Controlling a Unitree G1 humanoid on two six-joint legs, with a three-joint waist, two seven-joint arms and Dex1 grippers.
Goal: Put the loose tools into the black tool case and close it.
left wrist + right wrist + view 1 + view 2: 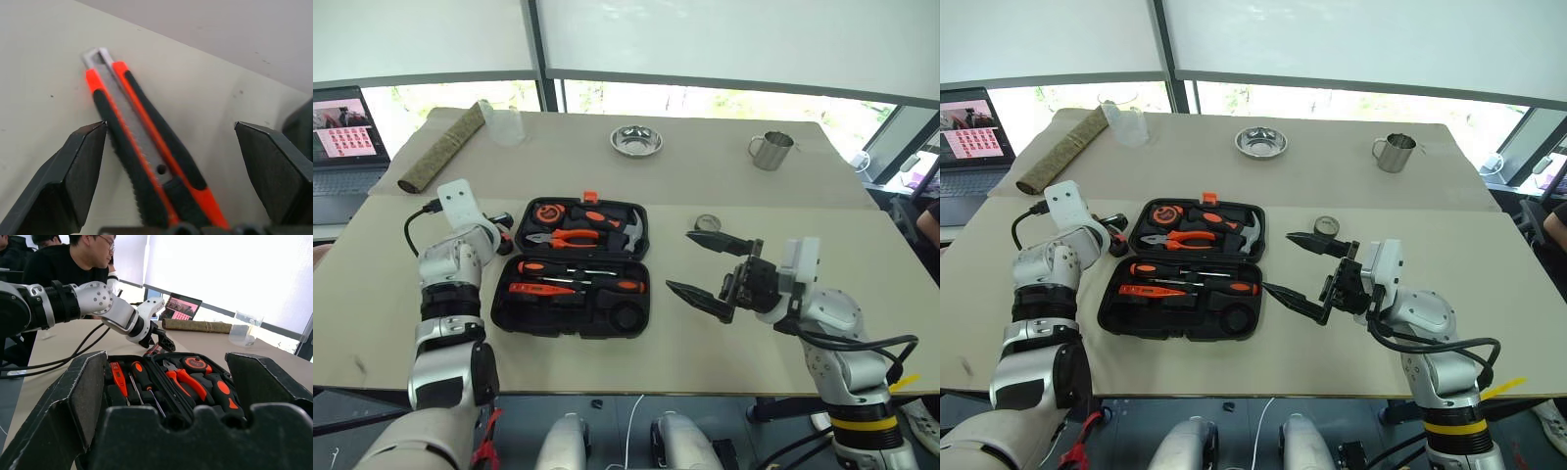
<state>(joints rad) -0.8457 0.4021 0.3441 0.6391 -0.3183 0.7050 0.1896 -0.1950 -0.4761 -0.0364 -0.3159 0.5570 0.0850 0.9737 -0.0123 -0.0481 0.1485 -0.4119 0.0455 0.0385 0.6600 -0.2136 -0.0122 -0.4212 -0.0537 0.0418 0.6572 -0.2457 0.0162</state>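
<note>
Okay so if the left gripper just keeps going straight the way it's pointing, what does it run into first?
Most likely the orange-black utility knife. It lies on the table between the open fingers of the left gripper, beside the black tool case. How far off is hard to judge.

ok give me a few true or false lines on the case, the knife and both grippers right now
1. The case lies open on the table. True.
2. The left gripper is shut on the knife. False: its fingers stand open on either side of the knife, which lies on the table.
3. The knife is already in the case. False: it lies on the table, outside the case on its left.
4. The right gripper is open and holds nothing. True.
5. The steel mug stands inside the case. False: it stands on the table's far right part, well apart from the case.
6. The orange-handled pliers sit in the case's far half. True.
</note>
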